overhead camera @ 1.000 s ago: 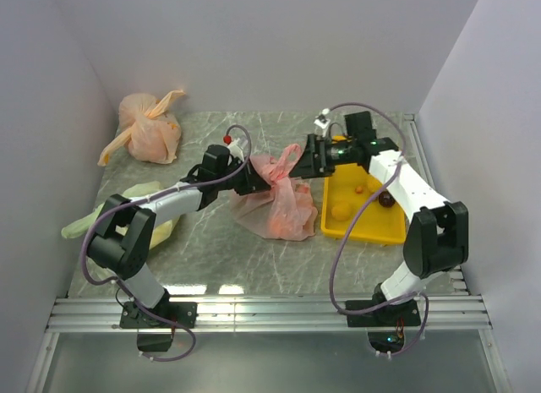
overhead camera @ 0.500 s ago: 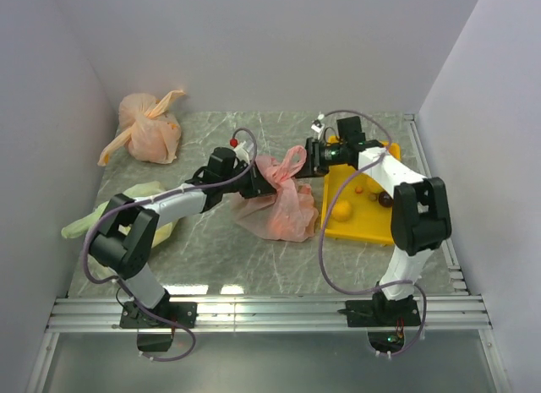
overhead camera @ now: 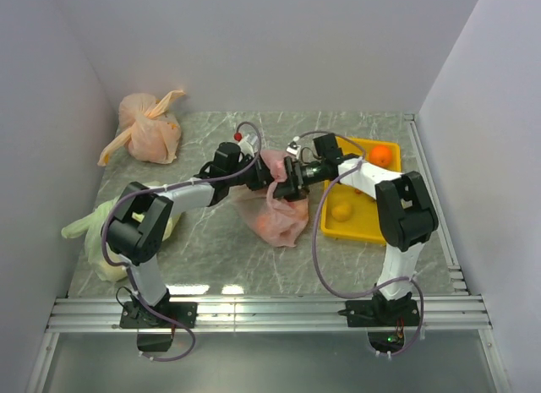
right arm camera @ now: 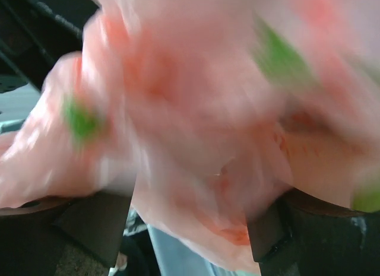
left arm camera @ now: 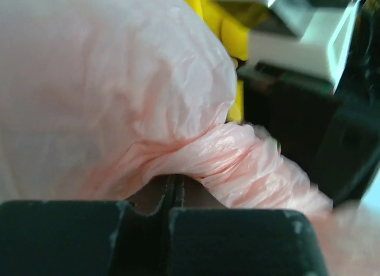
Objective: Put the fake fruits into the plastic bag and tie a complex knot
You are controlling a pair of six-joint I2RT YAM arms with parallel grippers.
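Note:
The pink plastic bag (overhead camera: 277, 217) lies at the table's middle with fruit showing through it. Its bunched, twisted handle strips (overhead camera: 272, 166) rise between the two grippers. My left gripper (overhead camera: 259, 178) is shut on a twisted pink strip (left arm camera: 237, 164), its jaws (left arm camera: 173, 190) pressed together. My right gripper (overhead camera: 285, 183) meets it from the right, at the bag's mouth. In the right wrist view its fingers (right arm camera: 89, 228) stand wide apart with blurred pink plastic (right arm camera: 196, 145) between them. An orange fruit (overhead camera: 382, 155) and a smaller one (overhead camera: 341, 211) lie in the yellow tray (overhead camera: 372, 228).
A tied orange-peach bag (overhead camera: 150, 128) sits at the back left. A yellow-green bag (overhead camera: 101, 224) lies by the left arm's base. The yellow tray is right beside the pink bag. Grey walls close in on the left, back and right.
My right gripper has moved a little left and frontward from the yellow tray's left edge to the bag's mouth, uncovering the tray's fruit. My left gripper has shifted right, and the bag top has bunched between the two.

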